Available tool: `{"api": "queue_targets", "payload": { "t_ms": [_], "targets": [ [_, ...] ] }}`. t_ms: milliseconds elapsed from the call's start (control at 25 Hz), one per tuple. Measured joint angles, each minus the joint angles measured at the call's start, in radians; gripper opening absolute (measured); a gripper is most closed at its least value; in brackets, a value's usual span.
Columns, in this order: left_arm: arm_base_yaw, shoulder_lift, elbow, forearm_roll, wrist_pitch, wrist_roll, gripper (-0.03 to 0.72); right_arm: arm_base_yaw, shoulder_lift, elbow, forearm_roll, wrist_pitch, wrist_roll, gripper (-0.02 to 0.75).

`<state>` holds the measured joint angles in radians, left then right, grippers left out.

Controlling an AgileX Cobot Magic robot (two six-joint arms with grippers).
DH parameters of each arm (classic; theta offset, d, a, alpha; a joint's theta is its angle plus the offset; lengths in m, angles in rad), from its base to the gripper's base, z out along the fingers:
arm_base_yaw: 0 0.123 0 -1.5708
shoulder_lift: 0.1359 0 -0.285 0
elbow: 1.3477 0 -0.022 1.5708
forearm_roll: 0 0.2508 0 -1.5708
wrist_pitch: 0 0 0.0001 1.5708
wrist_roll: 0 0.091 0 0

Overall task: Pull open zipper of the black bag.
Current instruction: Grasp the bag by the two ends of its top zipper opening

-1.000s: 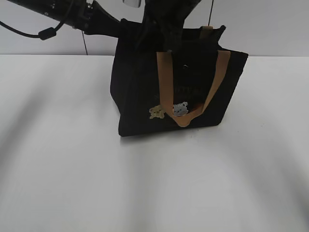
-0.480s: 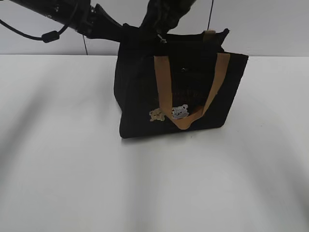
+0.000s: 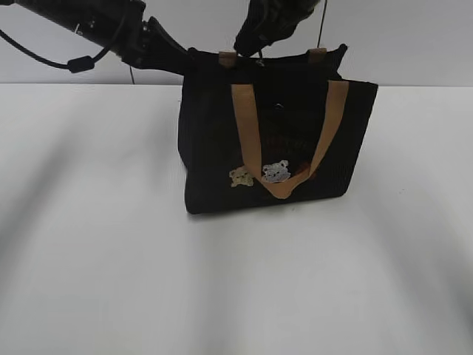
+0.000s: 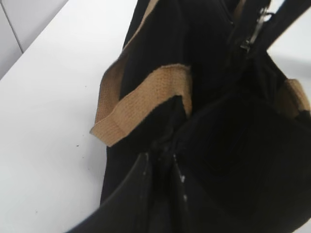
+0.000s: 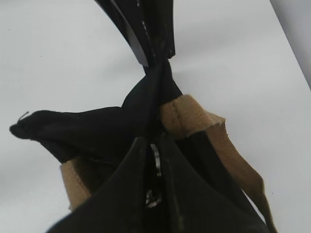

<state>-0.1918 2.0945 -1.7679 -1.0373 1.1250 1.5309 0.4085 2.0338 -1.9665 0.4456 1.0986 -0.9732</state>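
Right wrist view: right gripper (image 5: 154,162) pinches zipper (image 5: 155,160) tab; pull steadily while left gripper (image 4: 163,160) clamps black bag (image 3: 273,140) corner

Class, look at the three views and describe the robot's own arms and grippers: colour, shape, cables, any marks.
Both arms are black. The left arm is a thick tube with a thin black cable looping beside it through a small black clamp. The right arm is dark and bulky, with a thin cable behind it. The left gripper has flat black fingers with pale scuffs on their edges; the right gripper matches them.
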Motion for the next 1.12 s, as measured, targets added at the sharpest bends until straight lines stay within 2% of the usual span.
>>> {"api": "queue_targets", "payload": {
  "t_ms": [360,720,1000,1120],
  "targets": [
    [-0.007,0.010,-0.002,0.007,-0.012,-0.002,0.050,-0.099,-0.011,0.002,0.013,0.064,0.003,0.020],
    [-0.006,0.017,-0.002,0.065,-0.032,-0.002,0.049,-0.210,-0.019,0.002,-0.052,0.108,0.004,0.013],
    [-0.005,0.023,-0.002,0.070,-0.058,-0.002,0.049,-0.221,-0.031,0.002,-0.043,0.109,0.003,-0.012],
    [-0.007,0.023,-0.002,0.063,-0.065,-0.003,0.049,-0.221,-0.031,0.002,-0.025,0.110,0.002,0.018]
  ]
}}
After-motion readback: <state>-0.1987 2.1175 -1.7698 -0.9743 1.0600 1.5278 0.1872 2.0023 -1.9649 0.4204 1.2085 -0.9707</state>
